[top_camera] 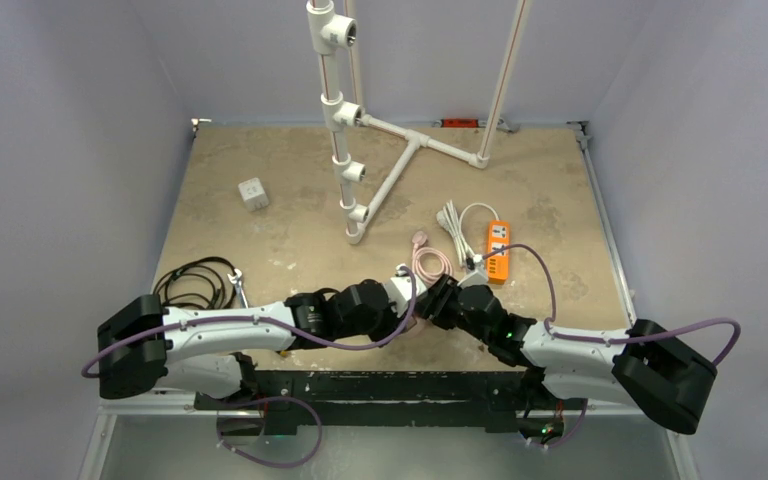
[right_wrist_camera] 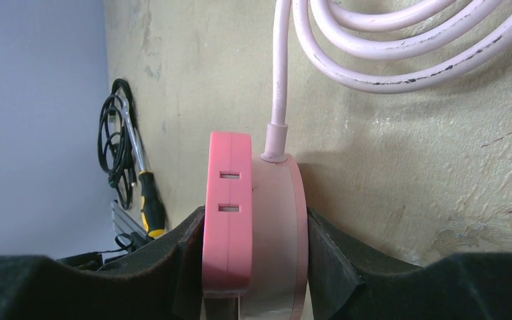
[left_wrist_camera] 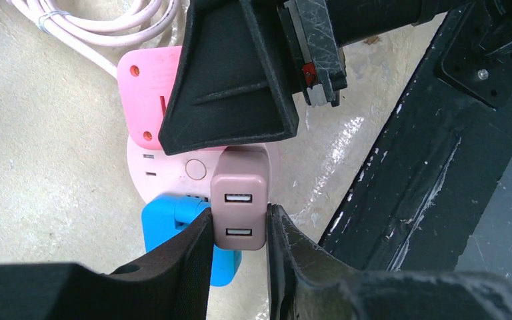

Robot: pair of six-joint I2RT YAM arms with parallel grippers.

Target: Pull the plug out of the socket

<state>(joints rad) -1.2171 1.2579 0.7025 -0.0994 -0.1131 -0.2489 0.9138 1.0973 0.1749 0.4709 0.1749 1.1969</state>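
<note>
Left gripper (left_wrist_camera: 239,213) is pinching the dusty-pink USB plug (left_wrist_camera: 239,199) from both sides, fingers (left_wrist_camera: 180,257) pressing flat against its flanks. All of this is happening around 6 o'clock on the table (top_camera: 290,240), right in front of the arm bases.

Sweeping left to right: a black cable (top_camera: 195,283) bundle is lying at 8 o'clock with a screwdriver (right_wrist_camera: 150,203) (yellow-and-black handle) sitting just beside it. A white cube adapter (top_camera: 252,194) is sitting alone at 10 o'clock, and a white pipe frame (top_camera: 345,130) is standing at 12.

Back in the middle, the plug is sticking out of the face of the pale pink round socket (left_wrist_camera: 173,170), its two USB ports facing the left wrist camera. A blue plug (left_wrist_camera: 163,227) is touching it at its 8 o'clock, and a bright pink block (left_wrist_camera: 143,87) is sitting on the socket at 11 o'clock.

Right gripper (right_wrist_camera: 253,223) is sitting on the other side, squeezing the socket together with that pink block, one finger on each face, so nothing is spread open on either arm. The socket's pink cable (right_wrist_camera: 279,67) is leaving at 12 o'clock in the right wrist view and looping into a coil just beyond.

Further right, a white cable (top_camera: 452,222) bundle and, just beside it, an orange power strip (top_camera: 498,250) are lying around 3 o'clock.
</note>
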